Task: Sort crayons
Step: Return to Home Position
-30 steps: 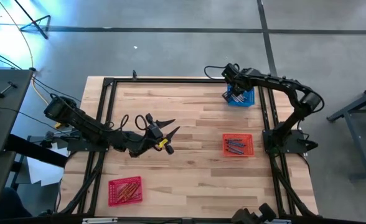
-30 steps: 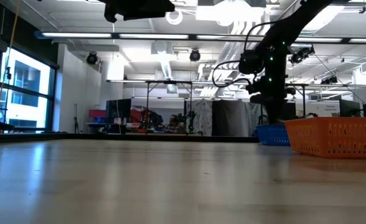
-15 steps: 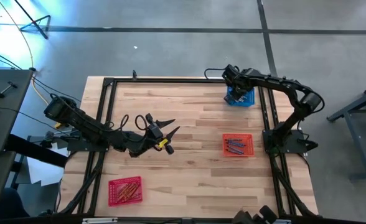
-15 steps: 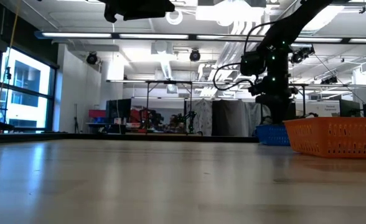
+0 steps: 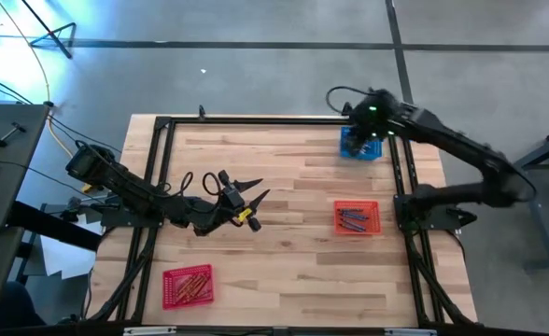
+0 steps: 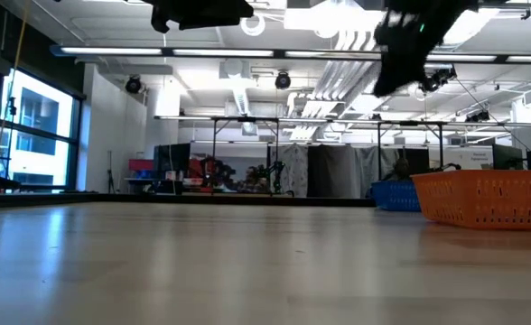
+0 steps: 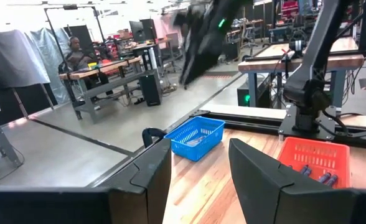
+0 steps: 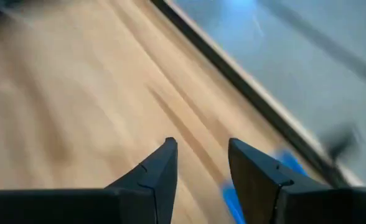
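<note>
Grey-blue crayons lie in the orange-red basket at the right. More grey-blue crayons lie in the blue basket at the far right. Red and orange crayons fill the red basket near the front left. My right gripper hangs open high above the blue basket, slanting down, with nothing between its fingers. My left gripper stays open and level over the table's middle left, holding nothing.
A black frame runs along the far edge and both sides of the wooden table. Bare wood lies between the three baskets. The room behind holds workbenches and a seated person.
My right gripper has risen quickly out of the blue basket and now hangs well above it, tipped less steeply down. The crayons in that basket lie as before. The left arm has kept still.
</note>
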Robot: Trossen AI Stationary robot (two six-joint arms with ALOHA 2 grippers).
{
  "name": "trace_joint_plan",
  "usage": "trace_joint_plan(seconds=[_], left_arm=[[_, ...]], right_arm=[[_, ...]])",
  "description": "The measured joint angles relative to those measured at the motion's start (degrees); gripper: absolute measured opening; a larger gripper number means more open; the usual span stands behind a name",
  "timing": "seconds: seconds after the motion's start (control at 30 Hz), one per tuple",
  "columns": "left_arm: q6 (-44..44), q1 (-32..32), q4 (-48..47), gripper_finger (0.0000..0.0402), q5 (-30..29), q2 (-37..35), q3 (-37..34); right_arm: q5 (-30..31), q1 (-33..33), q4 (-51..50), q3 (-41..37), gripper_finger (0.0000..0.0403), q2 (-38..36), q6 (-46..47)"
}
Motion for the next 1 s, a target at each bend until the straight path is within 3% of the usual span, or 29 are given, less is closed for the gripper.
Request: trace_joint_plan(seconds=[0.1, 0.2, 0.43, 0.6, 0.8, 1.0], left_arm=[[0.0, 0.0, 0.0, 0.0147, 0.0, 0.0, 0.0], [0.0, 0.0, 0.0, 0.0147, 0.0, 0.0, 0.0], [0.0, 0.0, 0.1, 0.0147, 0.0, 0.0, 0.0], [-0.4, 0.0, 0.1, 0.0147, 0.0, 0.0, 0.0], [-1.1, 0.0, 0.1, 0.0147, 0.0, 0.0, 0.0], [-1.0, 0.0, 0.0, 0.0147, 0.0, 0.0, 0.0]], right_arm=[[-5.7, 4.6, 11.3, -6.0, 0.0137, -9.3, -2.6], [-12.2, 9.3, 24.0, -17.8, 0.0137, -18.6, -2.2], [-13.3, 16.3, 55.2, -43.1, 0.0137, -35.7, 6.9], [-13.4, 18.9, 64.4, -52.2, 0.0137, -42.3, 6.8], [-13.4, 21.1, 73.9, -60.3, 0.0137, -45.1, 7.6], [-12.7, 23.3, 72.9, -61.1, 0.0137, -44.7, 6.6]])
